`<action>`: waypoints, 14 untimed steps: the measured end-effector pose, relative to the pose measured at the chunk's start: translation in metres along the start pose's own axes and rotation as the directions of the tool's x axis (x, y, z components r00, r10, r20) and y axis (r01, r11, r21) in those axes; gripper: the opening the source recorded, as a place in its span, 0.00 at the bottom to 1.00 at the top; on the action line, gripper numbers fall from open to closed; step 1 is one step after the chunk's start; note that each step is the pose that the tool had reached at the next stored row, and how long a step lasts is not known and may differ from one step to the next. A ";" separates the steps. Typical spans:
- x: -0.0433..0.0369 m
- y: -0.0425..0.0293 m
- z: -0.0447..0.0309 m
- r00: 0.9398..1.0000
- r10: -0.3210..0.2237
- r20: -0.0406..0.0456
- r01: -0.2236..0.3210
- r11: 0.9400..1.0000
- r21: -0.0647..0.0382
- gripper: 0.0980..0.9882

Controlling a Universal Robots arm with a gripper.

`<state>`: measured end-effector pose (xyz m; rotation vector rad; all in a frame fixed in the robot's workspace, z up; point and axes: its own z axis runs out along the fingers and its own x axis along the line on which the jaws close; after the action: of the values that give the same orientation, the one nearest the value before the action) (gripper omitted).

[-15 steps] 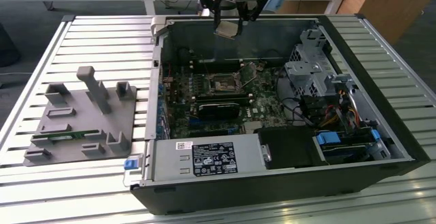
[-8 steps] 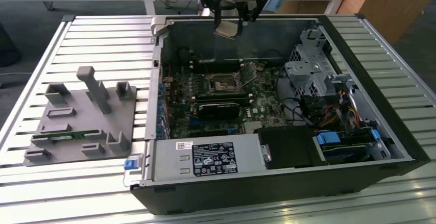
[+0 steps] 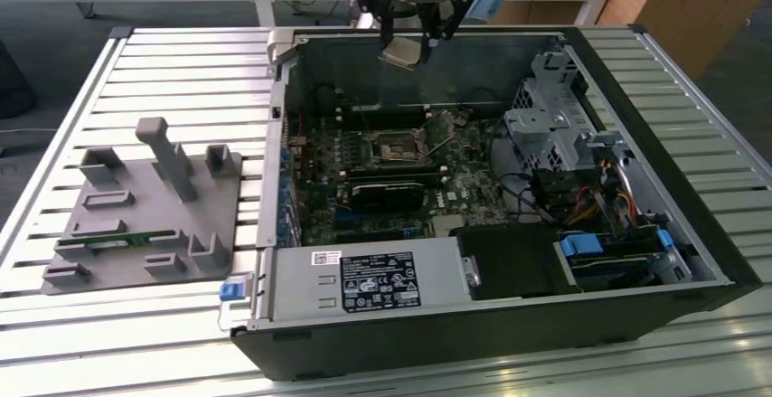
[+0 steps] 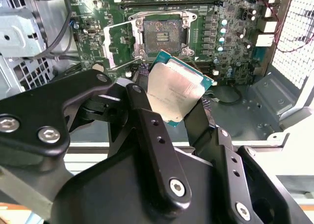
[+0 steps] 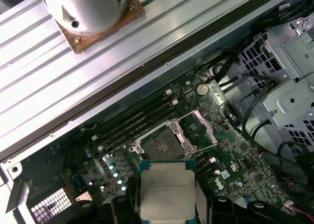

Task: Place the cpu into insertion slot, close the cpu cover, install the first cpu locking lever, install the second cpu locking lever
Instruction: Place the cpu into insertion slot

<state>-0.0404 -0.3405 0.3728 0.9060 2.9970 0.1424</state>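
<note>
Black two-fingered gripper (image 4: 174, 91) on the arm's end pinches the small flat square cpu with the dull silver-grey metal top (image 4: 175, 86) by two opposite edges. Its fingers are drawn in just to the chip's width, and the chip hangs in the air, touching nothing else. Ahead of it and lower down lies the square silvery-rimmed insertion slot with its dark centre (image 4: 163, 36), bare and open. In both wrist views it sits just past the chip's leading edge. In the second wrist view the chip's sides look turned against the slot's sides rather than square with them, which we judge the relation that matters. Beside the slot the thin silvery cpu cover frame (image 5: 203, 123) stands swung back, off the opening. The exterior view adds the height: we see the cpu (image 3: 402, 54) well above the green motherboard (image 3: 465, 180), near the far wall of the open black tower case (image 3: 483, 338), with the insertion slot (image 3: 396, 148) lying toward the camera. Around the case spreads a grey slatted table (image 3: 145, 62), and a grey fixture plate with upright pegs (image 3: 133, 203) sits at the exterior view's left.
</note>
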 end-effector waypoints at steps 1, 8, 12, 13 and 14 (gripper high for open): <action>0.0000 0.0000 0.0000 1.000 0.009 0.001 -0.009 1.000 0.000 0.50; 0.0000 0.0000 0.0000 0.997 0.073 0.007 -0.073 0.997 -0.001 0.50; 0.0000 0.0000 0.0001 0.993 0.114 0.011 -0.114 0.994 -0.002 0.50; 0.0000 0.0000 0.0001 0.992 0.124 0.011 -0.124 0.992 -0.003 0.50; 0.0000 0.0000 0.0002 0.991 0.135 0.012 -0.135 0.991 -0.003 0.50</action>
<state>-0.0404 -0.3405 0.3726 1.1050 2.9227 0.1397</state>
